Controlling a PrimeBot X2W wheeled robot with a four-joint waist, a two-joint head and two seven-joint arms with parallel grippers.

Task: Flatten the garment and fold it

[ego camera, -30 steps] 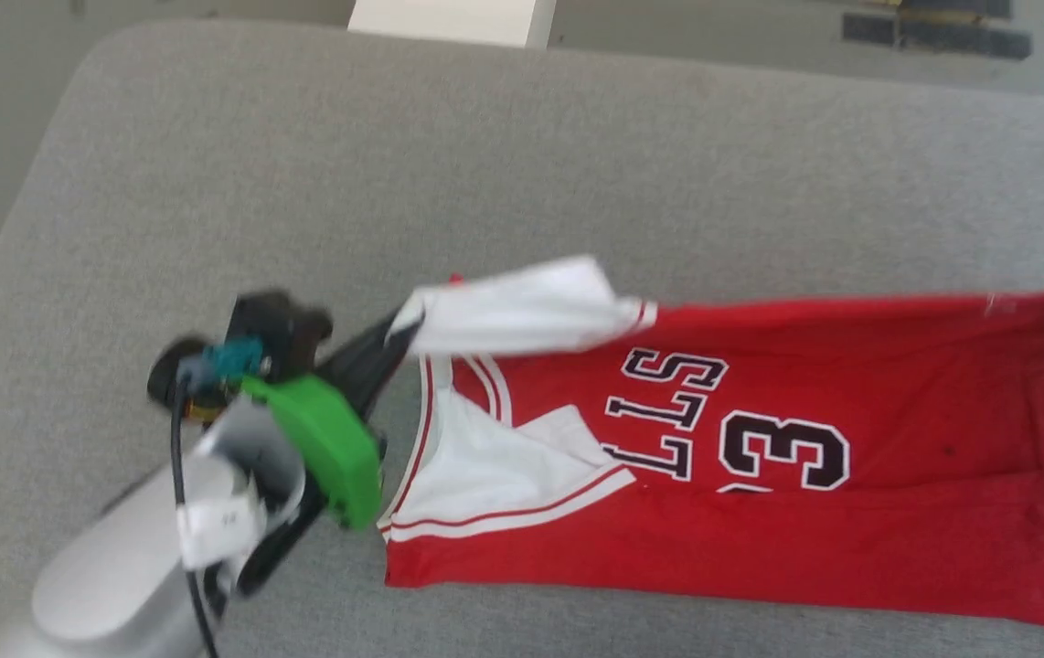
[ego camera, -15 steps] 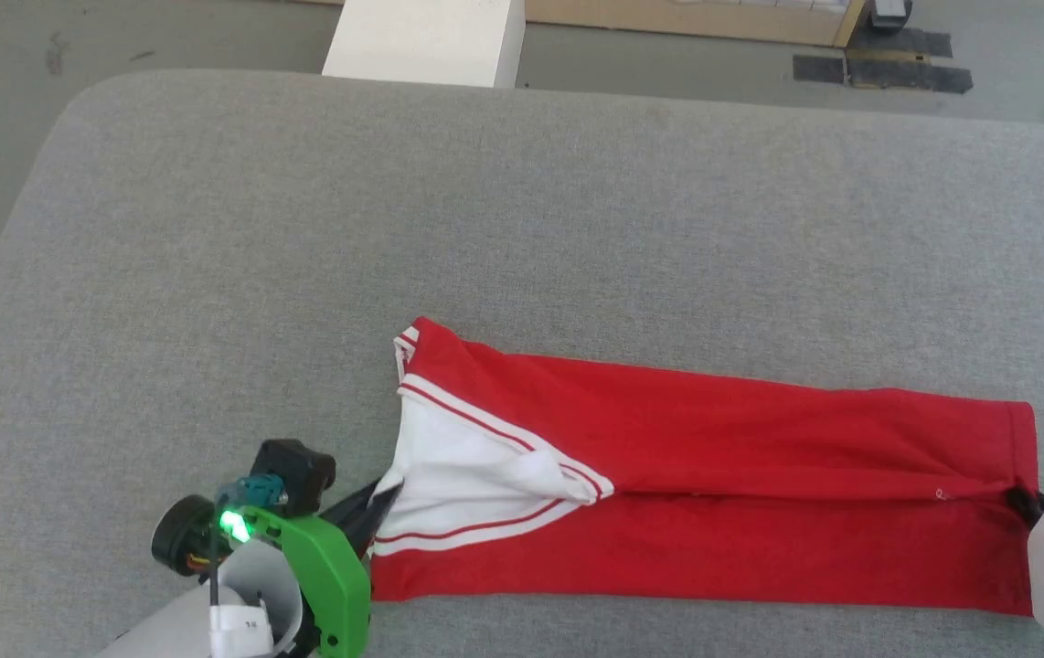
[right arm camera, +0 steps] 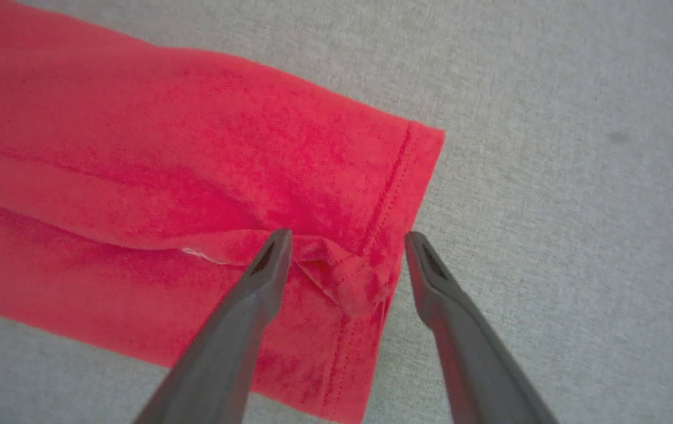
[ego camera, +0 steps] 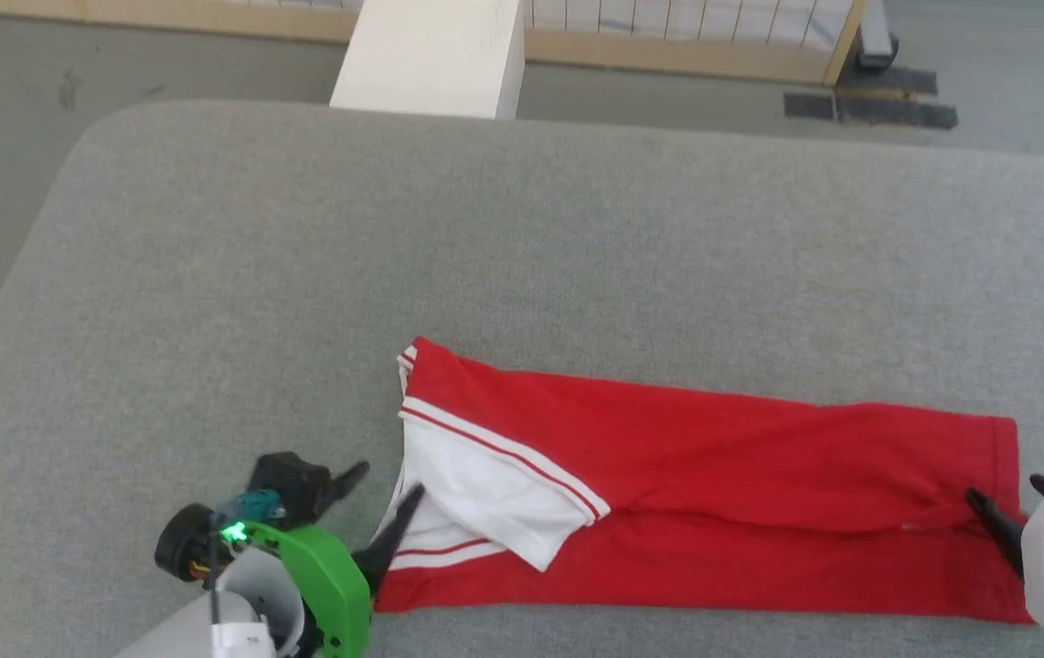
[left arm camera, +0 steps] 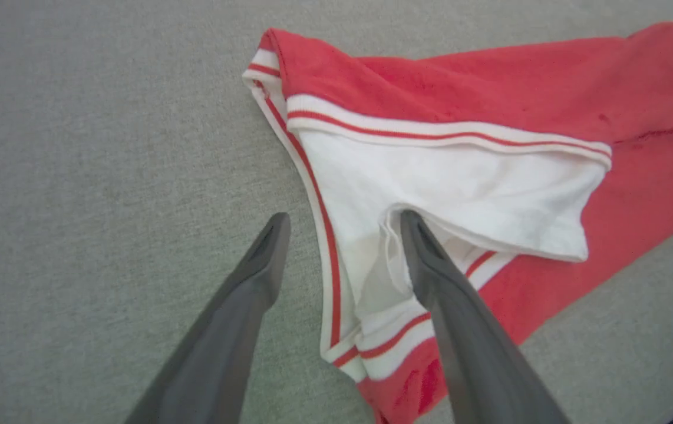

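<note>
Starts near the front-left corner of the grey cushion (ego camera: 211, 274) with the left gripper (ego camera: 389, 482), low over the cloth, jaws spread wide, pinching nothing. Straddles the striped trim (left arm camera: 326, 253) in the left wrist view, one jaw over bare cushion, the other on or just above the white sleeve (left arm camera: 460, 194); cannot tell which. Probably sits there as the natural handle for carrying a lengthwise fold across, with the spread jaws leaving the collar end free to settle flat. Moving right, finds the garment (ego camera: 741, 475) stretched as a long narrow band along the front edge of the cushion, plain red side up, doubled lengthwise, with a raised ridge running down its middle. Shows the white sleeve flopped over the left end, loose and slightly rumpled, likely wanting a tuck or a smoothing pass before any further fold. Ends near the front-right corner with the right gripper (ego camera: 1005, 493), likewise spread and empty, tips either side of a small puckered bunch at the hem (right arm camera: 398, 171). Reads as a two-ended arrangement, collar and hem matched to keep the long fold square to the front edge. Judges the lengthwise fold in place, the pucker and sleeve untidy, and the end-to-end folding not yet begun.
</note>
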